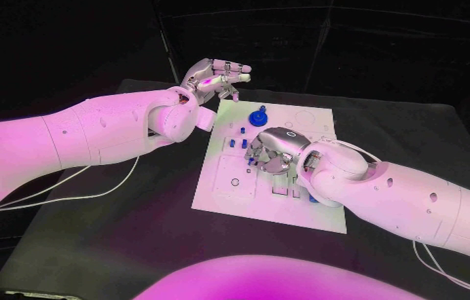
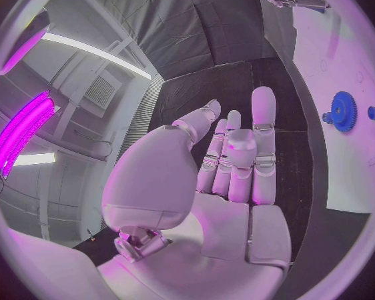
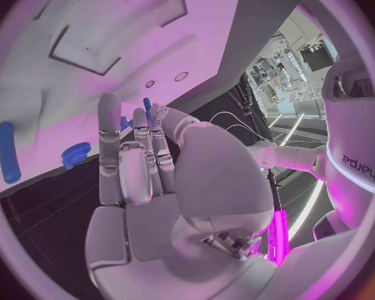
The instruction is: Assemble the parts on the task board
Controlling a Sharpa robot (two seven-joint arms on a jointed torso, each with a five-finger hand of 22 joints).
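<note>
— What is seen nearest?
— The right hand [image 1: 276, 152] is above the white task board [image 1: 235, 188], fingers closed on a small blue part.
— And farther?
— A blue gear [image 1: 259, 118] stands on the board. The left hand [image 1: 214, 79] is raised beyond, fingers spread, empty, above the black table [image 1: 117, 232].

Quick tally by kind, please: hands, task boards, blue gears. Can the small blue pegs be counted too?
Hands: 2, left hand and right hand
Task board: 1
Blue gear: 1
Total: 4
Small blue pegs: not counted, as the right hand covers part of them.
</note>
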